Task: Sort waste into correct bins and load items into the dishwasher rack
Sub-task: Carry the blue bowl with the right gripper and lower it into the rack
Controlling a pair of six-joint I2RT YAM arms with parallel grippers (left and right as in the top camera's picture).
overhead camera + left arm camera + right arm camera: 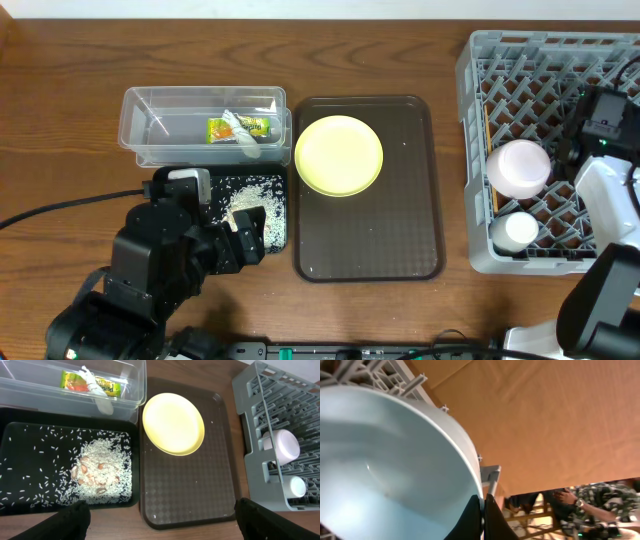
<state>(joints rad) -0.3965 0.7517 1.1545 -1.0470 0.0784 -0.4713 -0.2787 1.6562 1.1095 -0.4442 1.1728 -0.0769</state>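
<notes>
The grey dishwasher rack point(480, 60) stands at the right. My right gripper point(483, 515) is shut on the rim of the white bowl point(385, 460), which sits tilted in the rack point(518, 167). A small white bowl point(518, 230) sits in front of it. Thin wooden chopsticks point(487, 150) lie along the rack's left side. The pale-yellow plate point(339, 154) lies on the brown tray point(370, 240). The clear tub point(140, 140) holds the snack wrapper point(238, 127) and white scrap point(243, 142). The black container point(200, 185) holds rice point(102, 467). My left gripper point(162, 525) is open and empty above the container's front edge.
The brown tray point(200, 495) lies between the bins and the rack point(260, 420). A black cable point(60, 205) runs across the table at the left. Bare wooden table lies behind the tray and tub.
</notes>
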